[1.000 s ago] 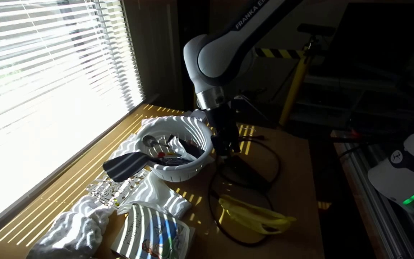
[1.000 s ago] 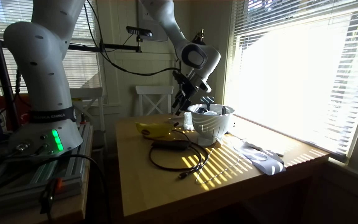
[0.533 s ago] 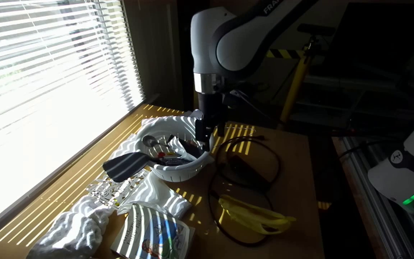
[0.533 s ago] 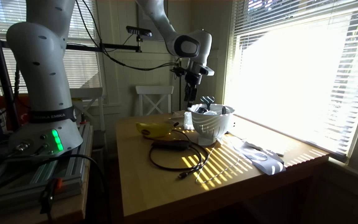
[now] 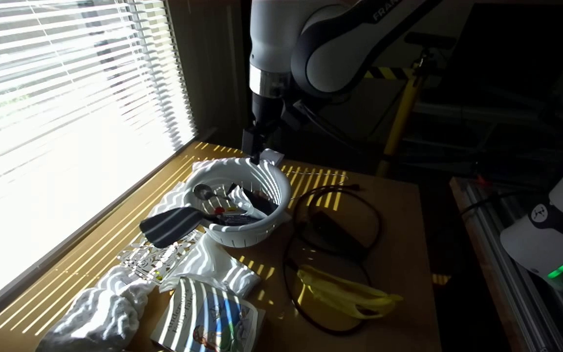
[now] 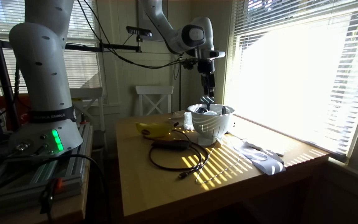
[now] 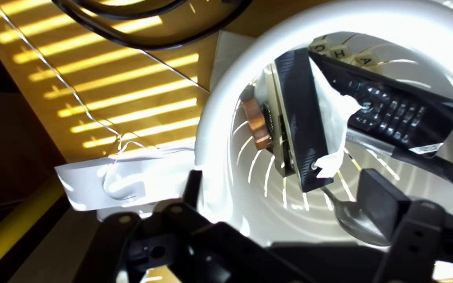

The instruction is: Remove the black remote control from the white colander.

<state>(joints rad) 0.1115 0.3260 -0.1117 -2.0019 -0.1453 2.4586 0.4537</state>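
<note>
The white colander stands on the table and also shows in an exterior view and the wrist view. The black remote control lies inside it, buttons up, near the wall; white crumpled paper covers part of its edge. In the exterior views I cannot clearly tell it from other dark items. My gripper is open and empty above the colander's rim, pointing down; it also shows in an exterior view. In the wrist view its fingers are wide apart, one over the rim, one over the spoon.
The colander also holds a black ridged bar, a spoon, letter tiles and a black spatula sticking out over the rim. A looped black cable, yellow bananas and a book lie around it.
My gripper has moved from beside the colander, above the cable, to over the colander's rim on the side away from the bananas. It has turned to point straight down. The items stay put.
</note>
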